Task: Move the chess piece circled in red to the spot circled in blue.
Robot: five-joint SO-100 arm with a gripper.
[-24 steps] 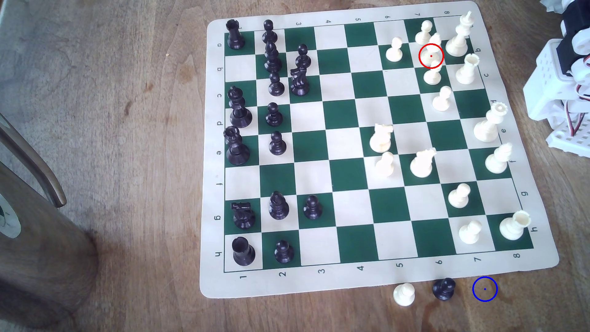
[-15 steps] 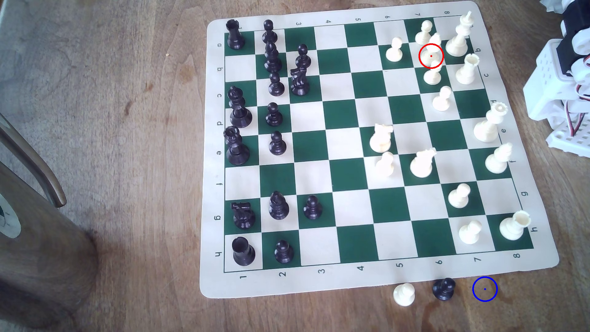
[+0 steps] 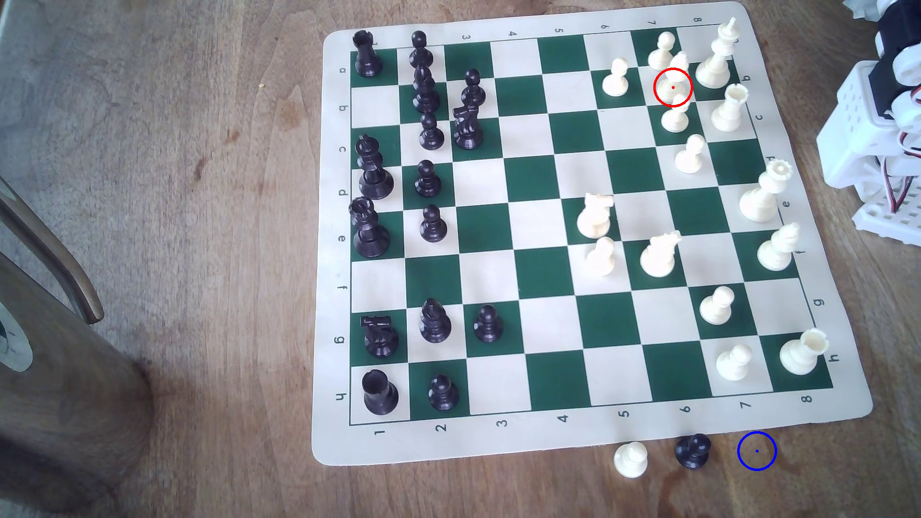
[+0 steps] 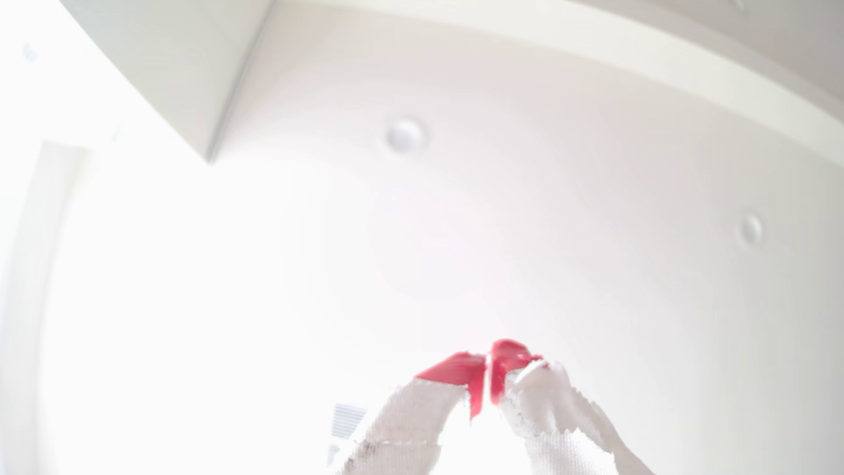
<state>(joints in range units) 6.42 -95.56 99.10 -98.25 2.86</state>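
Note:
The chess piece circled in red is a cream-white bishop standing near the far right corner of the green and cream chessboard, crowded by cream pawns in front of and behind it. The spot circled in blue is bare brown wood just off the board's near edge, at the exterior view's right. In the wrist view my gripper points up at a white ceiling, its red-tipped fingers pressed together with nothing between them. The arm's white base stands off the board at the exterior view's right edge.
A cream pawn and a black pawn stand on the wood just to the exterior view's left of the blue ring. A cream king and rook stand close to the bishop. A shiny metal cylinder with a handle stands at the exterior view's left.

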